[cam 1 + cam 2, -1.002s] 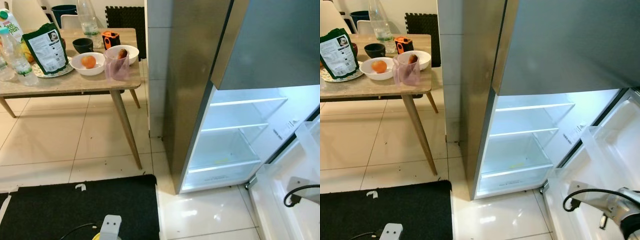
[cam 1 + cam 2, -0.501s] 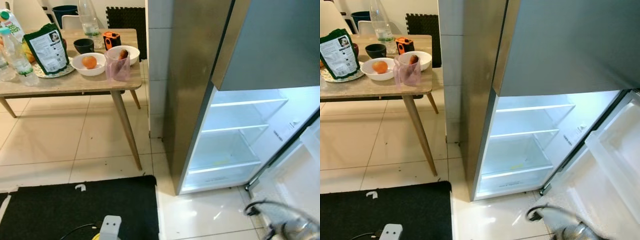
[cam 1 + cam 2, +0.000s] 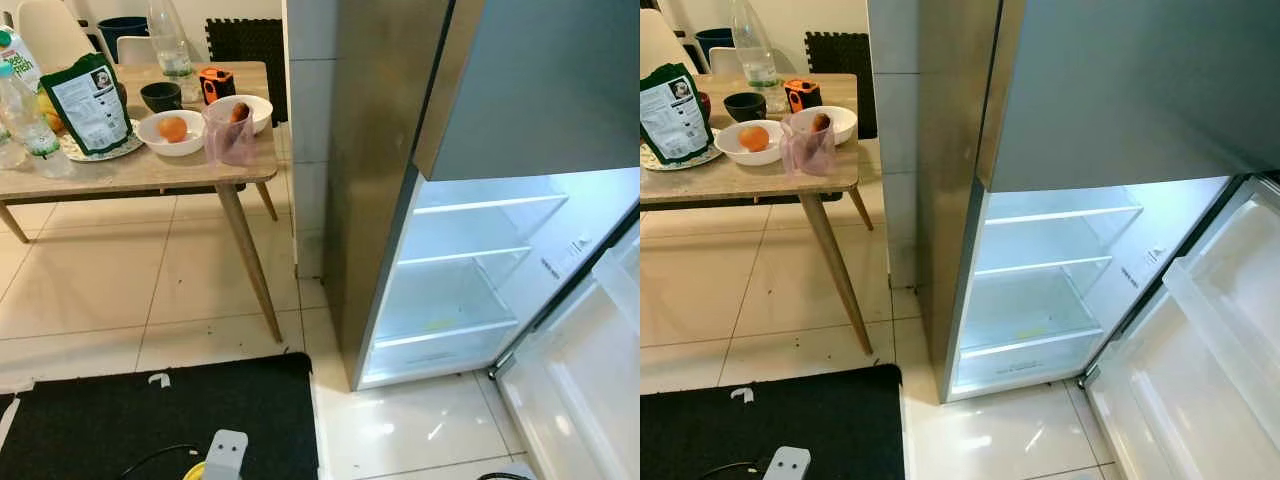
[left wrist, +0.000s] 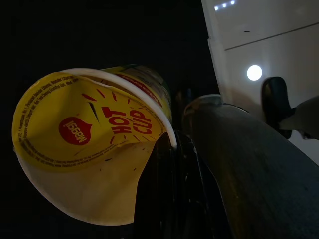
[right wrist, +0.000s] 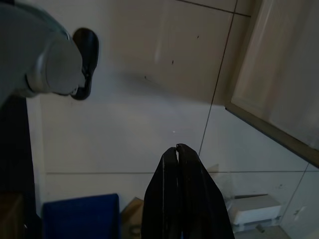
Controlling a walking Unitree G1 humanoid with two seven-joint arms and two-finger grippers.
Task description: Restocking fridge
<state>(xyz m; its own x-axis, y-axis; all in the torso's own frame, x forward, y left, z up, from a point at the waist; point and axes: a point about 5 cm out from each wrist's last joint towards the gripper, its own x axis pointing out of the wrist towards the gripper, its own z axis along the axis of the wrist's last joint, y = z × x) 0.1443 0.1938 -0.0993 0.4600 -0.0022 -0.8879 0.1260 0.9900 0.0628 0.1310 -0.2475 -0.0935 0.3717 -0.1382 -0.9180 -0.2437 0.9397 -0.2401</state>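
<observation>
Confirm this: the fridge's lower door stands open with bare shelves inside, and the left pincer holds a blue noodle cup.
One detail is wrong: the colour. In the left wrist view the left pincer holds a yellow noodle cup printed "HOT CUP", not a blue one. The rest holds: the left eye view shows the fridge with its lower door open and bare shelves inside.

The yellow cup lid (image 4: 84,139) reads "HOT CUP" beside a red Maggi logo.
</observation>
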